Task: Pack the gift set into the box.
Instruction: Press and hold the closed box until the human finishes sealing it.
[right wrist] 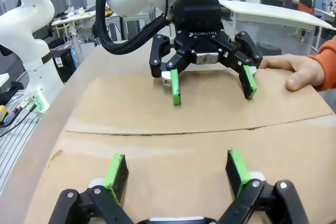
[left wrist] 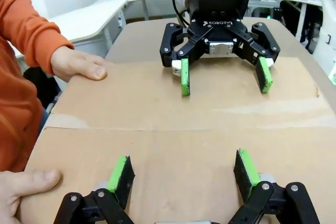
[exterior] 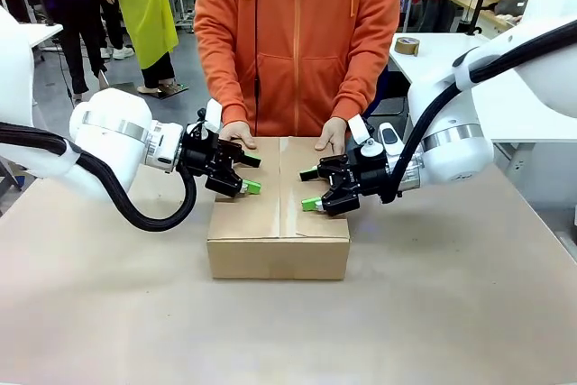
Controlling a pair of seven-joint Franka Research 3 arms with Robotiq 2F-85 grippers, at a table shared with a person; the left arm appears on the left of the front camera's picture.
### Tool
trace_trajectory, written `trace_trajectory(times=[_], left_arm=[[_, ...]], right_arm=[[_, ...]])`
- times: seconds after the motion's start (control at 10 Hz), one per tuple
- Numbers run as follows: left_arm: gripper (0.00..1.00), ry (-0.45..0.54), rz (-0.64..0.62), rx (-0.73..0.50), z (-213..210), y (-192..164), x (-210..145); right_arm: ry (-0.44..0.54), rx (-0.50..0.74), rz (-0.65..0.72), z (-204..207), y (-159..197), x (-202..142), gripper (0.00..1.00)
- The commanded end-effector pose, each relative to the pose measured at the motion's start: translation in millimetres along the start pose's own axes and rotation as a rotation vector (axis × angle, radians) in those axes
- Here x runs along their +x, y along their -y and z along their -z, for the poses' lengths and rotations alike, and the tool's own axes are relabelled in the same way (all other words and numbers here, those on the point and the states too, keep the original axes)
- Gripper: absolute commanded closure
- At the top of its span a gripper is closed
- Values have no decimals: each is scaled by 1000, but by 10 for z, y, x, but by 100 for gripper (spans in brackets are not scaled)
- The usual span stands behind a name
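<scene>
Brown box (exterior: 278, 223) at worktop (exterior: 108, 313) centre, top closed. Left gripper (exterior: 252, 174) over box's left half, fingers apart, holding nothing. Right gripper (exterior: 308, 188) over right half, fingers apart, also holding nothing. Person's hands (exterior: 238, 133) rest on box's far edge.

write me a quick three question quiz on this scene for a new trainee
1. True or false: the top flaps of the cardboard box are folded shut.
2. Where do the person's hands rest? A) on the far edge of the box top B) on the tabletop beside the box C) on the robot's arms
3. Fill in: the left claw and the right claw both have their jaws ___.
Key: 1 true; 2 A; 3 open.
</scene>
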State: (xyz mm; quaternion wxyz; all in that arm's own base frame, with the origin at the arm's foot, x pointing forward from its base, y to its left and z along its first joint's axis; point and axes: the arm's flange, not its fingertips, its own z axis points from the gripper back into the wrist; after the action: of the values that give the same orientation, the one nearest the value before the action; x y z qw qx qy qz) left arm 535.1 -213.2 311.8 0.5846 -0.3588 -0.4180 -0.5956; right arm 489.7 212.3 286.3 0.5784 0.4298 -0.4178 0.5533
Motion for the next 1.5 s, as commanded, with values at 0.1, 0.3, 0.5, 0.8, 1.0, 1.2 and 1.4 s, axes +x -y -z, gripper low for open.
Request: trace_trajectory(times=[0.1, 0.3, 0.5, 0.8, 1.0, 1.2, 1.4], left_arm=[[0, -84, -15, -7, -78, 24, -153], [0, -106, -38, 3, -49, 25, -205], [0, -22, -7, -5, -32, -14, -4], [0, -22, -7, -5, -32, -14, -4], [0, -22, -7, -5, -32, -14, -4], [0, -22, -7, -5, -32, -14, -4], [0, -22, -7, -5, -32, -14, -4]], right_arm=[[-40, -58, 34, -155, 49, -120, 0], [-36, -40, 60, -206, 26, -174, 0], [-3, -30, 14, -143, 62, -38, 0], [-3, -30, 14, -143, 62, -38, 0], [-3, -30, 14, -143, 62, -38, 0], [-3, -30, 14, -143, 62, -38, 0], [-3, -30, 14, -143, 62, -38, 0]])
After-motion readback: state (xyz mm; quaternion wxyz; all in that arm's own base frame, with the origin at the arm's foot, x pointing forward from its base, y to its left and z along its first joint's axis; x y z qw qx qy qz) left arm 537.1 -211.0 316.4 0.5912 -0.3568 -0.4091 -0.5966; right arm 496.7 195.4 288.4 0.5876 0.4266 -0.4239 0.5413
